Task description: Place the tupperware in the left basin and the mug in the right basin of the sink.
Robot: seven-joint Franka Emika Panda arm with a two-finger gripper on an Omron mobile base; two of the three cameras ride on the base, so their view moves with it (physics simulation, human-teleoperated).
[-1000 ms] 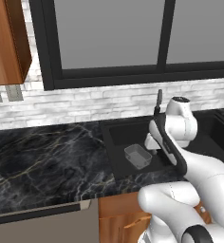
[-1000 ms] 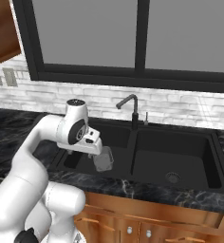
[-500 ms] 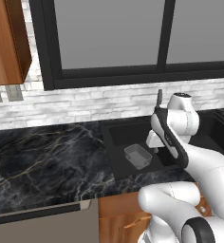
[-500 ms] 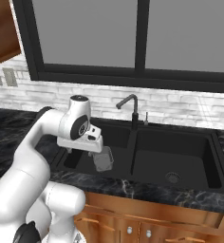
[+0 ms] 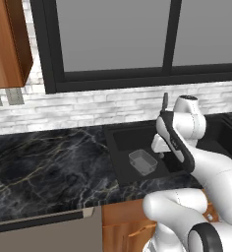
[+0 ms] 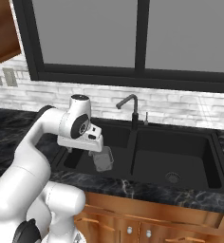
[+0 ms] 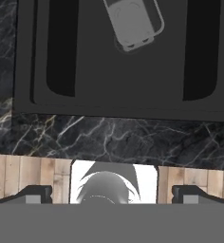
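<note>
The tupperware [image 5: 143,162] lies on the floor of the left basin [image 5: 125,142] of the sink [image 6: 218,152], apart from the walls, and nothing holds it. In the hand view the tupperware [image 7: 132,21] is far from the fingertips [image 7: 34,194]. The gripper [image 7: 112,194] stands above the near edge of the sink, its jaws wide open and empty. The right basin [image 6: 180,159], right of the divider, shows a round drain [image 6: 172,177].

The tupperware [image 5: 142,162] takes the left basin [image 6: 80,159] floor's middle, while the right basin [image 6: 180,163] beyond the faucet [image 6: 131,110] lies open.
</note>
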